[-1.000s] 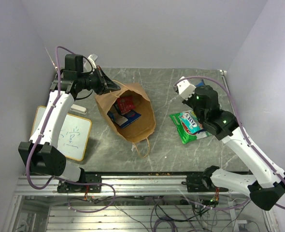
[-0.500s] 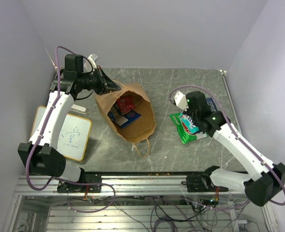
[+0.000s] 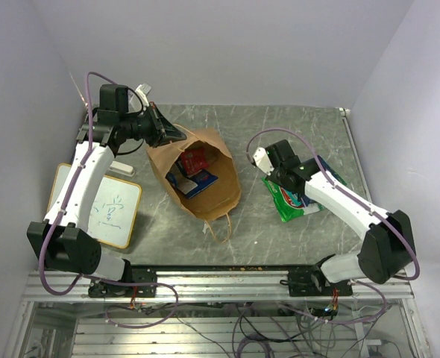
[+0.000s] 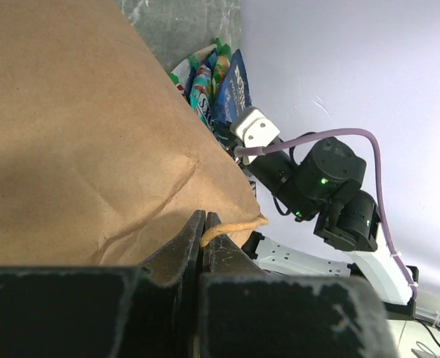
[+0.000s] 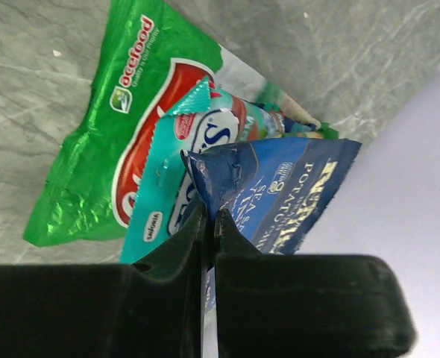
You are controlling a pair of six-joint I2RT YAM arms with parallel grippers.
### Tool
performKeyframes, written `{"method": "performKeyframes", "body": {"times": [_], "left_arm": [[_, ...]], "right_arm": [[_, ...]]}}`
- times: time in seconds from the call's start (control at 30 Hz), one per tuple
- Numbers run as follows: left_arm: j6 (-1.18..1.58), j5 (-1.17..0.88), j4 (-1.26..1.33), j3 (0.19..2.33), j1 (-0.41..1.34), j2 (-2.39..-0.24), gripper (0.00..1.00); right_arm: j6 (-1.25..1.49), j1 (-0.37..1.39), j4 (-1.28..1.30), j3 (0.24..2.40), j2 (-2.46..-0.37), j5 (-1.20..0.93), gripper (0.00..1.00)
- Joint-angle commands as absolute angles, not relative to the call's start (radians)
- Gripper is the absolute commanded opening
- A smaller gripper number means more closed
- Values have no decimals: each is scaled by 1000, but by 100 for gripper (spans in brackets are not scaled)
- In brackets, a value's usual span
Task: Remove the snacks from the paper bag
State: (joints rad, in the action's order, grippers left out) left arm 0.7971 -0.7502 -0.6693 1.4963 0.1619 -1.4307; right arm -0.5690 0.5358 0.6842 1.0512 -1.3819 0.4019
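Task judged partly done. Paper bag (image 3: 216,198) noted left of centre, mouth open to the overhead view. Its far rim is pinched at the string handle by the left gripper (image 4: 203,224).

- **Left inside:** red packet (image 3: 195,159) and dark blue packet (image 3: 203,181).
- **Already out, right side:** green-white packet (image 5: 123,149), teal packet, yellow-green packet and blue printed packet (image 5: 280,194).

Right gripper (image 5: 209,220) is over these, fingers pressed together, holding the blue printed packet by its edge.

Grey marbled table (image 3: 294,127); whiteboard (image 3: 112,212) near left; pale lilac walls (image 3: 227,45).

I count one paper bag (image 3: 216,198), one whiteboard (image 3: 115,212) and at least six packets in sight: green packet (image 5: 86,149), teal packet, yellow-green packet and blue packet (image 5: 280,194) outside; red packet (image 3: 195,159) and second blue packet (image 3: 200,181) inside.
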Motion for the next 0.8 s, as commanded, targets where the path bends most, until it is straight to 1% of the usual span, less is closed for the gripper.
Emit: {"method": "performKeyframes", "body": {"times": [0.0,0.23,0.4,0.6,0.77], "left_arm": [[794,-767,-639,1490,167,-1408,7],[791,-764,-641,1493,167,-1411,7],[789,-764,-643,1491,167,-1409,7],[787,-762,-644,1493,167,-1410,7],[791,-766,-640,1495,167,-1417,7]], "right_arm": [[-494,532,638,1068,-1411,350,0],[-421,532,595,1053,-1496,319,0],[-381,528,557,1036,-1540,346,0],[-337,516,580,1052,-1540,338,0],[-333,500,583,1039,-1429,264,29]]}}
